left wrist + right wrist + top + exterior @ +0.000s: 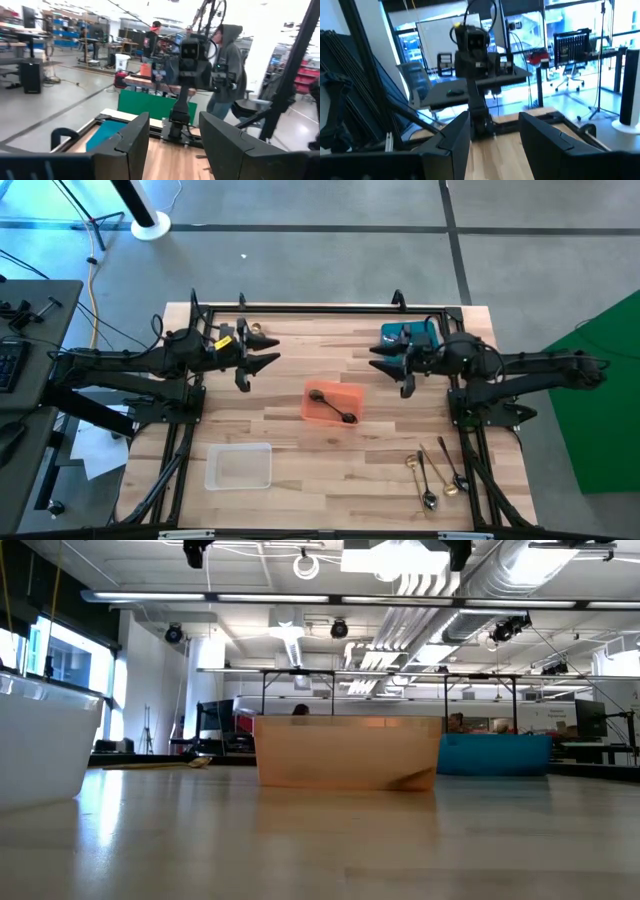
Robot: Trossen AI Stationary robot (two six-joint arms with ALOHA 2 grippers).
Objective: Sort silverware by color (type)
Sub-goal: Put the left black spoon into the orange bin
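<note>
High view: two black spoons [332,406] in orange bin [318,412]; several utensils [437,470] loose.

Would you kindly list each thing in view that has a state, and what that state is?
left hand: open, empty, raised above the table
right hand: open, empty, raised
orange bin: holds two black spoons
clear bin: empty
blue bin: partly under the right arm, contents hidden
loose silverware: unsorted, lying on the table near its right front corner
</note>
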